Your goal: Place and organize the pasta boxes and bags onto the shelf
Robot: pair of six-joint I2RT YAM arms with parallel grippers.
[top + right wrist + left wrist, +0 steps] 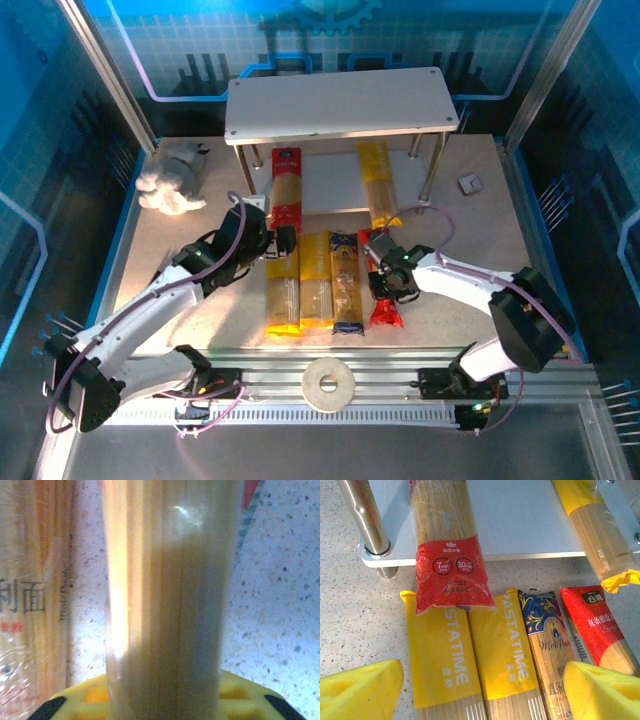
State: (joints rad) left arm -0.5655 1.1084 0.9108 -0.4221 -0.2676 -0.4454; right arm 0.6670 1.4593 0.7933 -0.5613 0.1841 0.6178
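Looking down from the top camera, the shelf [340, 100] stands at the far side of the bench [480, 230]. Two packs already lie on its lower board, and four more lie side by side in front of it. The right end effector [385, 275] sits over the red pack [387, 305]. A tape roll [328, 385] and a soft toy [170, 182] lie well clear.

From the left wrist, the left end effector [480, 690] hangs spread above two yellow packs [445, 670] and touches nothing. The dark blue pack [547, 630] lies just beside the red one, which leaves little finger room.

At the right wrist, the yellow pads [250, 690] appear pressed to both sides of the red pack's clear stretch. The pack is probably light, stiff lengthwise, brittle and slick-skinned, so a gentle pinch near mid-length should suit it. The shelf legs narrow the entry.
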